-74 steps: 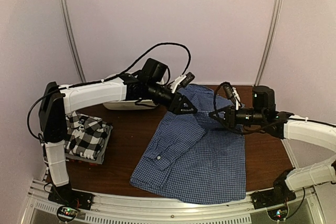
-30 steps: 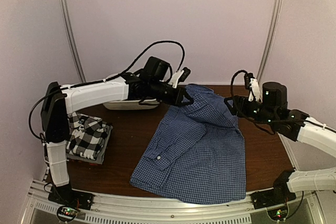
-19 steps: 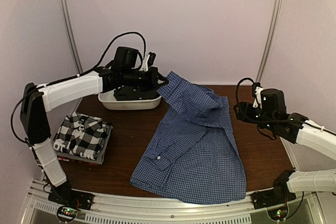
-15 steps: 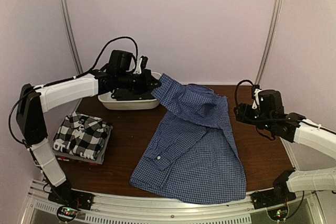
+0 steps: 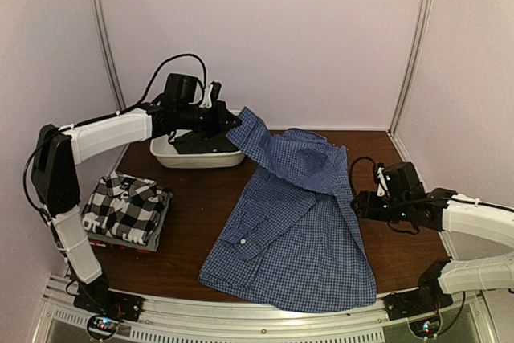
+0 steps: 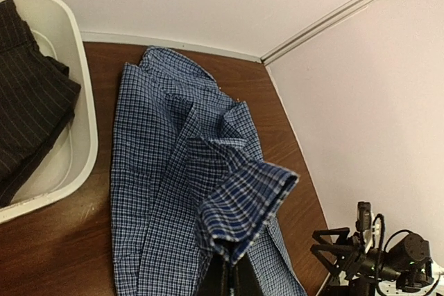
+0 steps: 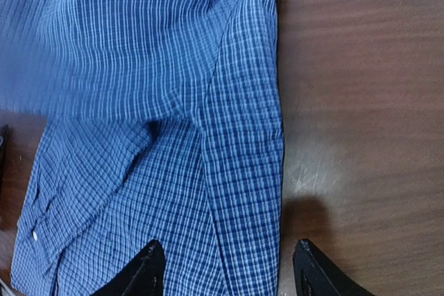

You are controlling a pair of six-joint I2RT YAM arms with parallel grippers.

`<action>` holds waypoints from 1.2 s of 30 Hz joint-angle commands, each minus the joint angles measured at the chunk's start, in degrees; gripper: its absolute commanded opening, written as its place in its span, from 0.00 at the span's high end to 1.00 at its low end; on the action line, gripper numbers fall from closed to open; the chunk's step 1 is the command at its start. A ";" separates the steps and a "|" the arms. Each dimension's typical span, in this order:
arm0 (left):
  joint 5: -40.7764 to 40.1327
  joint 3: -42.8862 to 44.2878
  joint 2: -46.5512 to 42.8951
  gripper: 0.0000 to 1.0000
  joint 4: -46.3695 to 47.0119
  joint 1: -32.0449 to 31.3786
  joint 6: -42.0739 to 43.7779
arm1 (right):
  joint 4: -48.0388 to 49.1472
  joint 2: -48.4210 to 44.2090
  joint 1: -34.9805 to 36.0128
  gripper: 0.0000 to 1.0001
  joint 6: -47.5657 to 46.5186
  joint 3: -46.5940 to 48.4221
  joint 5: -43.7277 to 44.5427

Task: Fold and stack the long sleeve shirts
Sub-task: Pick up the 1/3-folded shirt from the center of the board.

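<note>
- The left gripper (image 6: 227, 276) clamps a sleeve of the blue check shirt (image 5: 299, 234), held up at 11 o'clock (beside the basin (image 5: 197, 158)).
- The right gripper (image 7: 227, 272) hangs spread apart over the shirt's 3 o'clock edge.

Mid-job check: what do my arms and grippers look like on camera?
The left arm and right arm have white link covers, black joints and looping black cables near the wrists. The left gripper and right gripper are black; the right's fingers have rounded tips.
</note>
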 commanded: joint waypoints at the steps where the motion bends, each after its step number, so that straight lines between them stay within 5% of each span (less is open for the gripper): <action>1: 3.86 7.03 3.60 1.00 5.92 0.13 4.45 | -3.20 -2.94 4.46 0.37 4.83 -4.12 -3.38; 10: 5.81 20.82 11.97 1.00 7.22 0.11 8.14 | -10.11 -5.74 14.73 0.41 13.09 -7.24 -1.00; 29: 4.49 30.72 18.20 1.00 7.98 0.24 9.50 | -25.42 -9.80 37.42 0.50 31.81 -6.95 2.73; 36: 4.14 33.68 19.71 1.00 8.20 0.54 9.11 | -28.90 -9.66 44.02 0.63 37.81 -5.16 3.87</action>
